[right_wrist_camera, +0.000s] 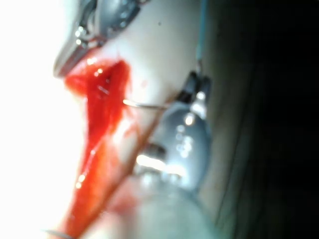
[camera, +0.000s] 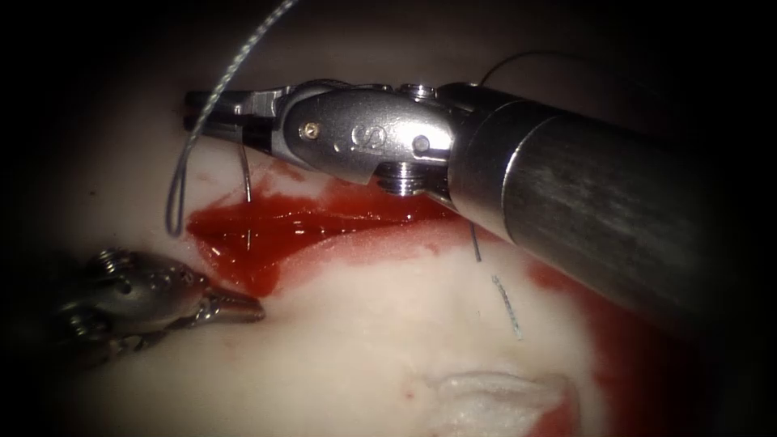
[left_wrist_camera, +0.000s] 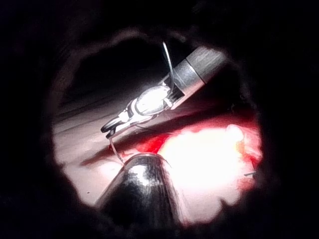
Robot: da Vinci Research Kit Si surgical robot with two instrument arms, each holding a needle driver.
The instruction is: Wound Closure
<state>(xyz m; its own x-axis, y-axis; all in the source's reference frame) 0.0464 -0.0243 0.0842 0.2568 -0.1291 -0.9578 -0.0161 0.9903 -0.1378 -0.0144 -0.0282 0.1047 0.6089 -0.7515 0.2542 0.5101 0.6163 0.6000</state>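
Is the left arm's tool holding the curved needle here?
No: the thin curved steel needle hangs from the shut jaws of the right arm's tool, while the left arm's tool lies below the cut, holding nothing.

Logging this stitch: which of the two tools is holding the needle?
The right arm's tool, above the cut, holds the needle; the left arm's tool holds nothing.

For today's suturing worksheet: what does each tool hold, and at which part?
Right tool: the needle, gripped near its rear end, tip toward the cut. Left tool: nothing, jaws shut beside the cut.
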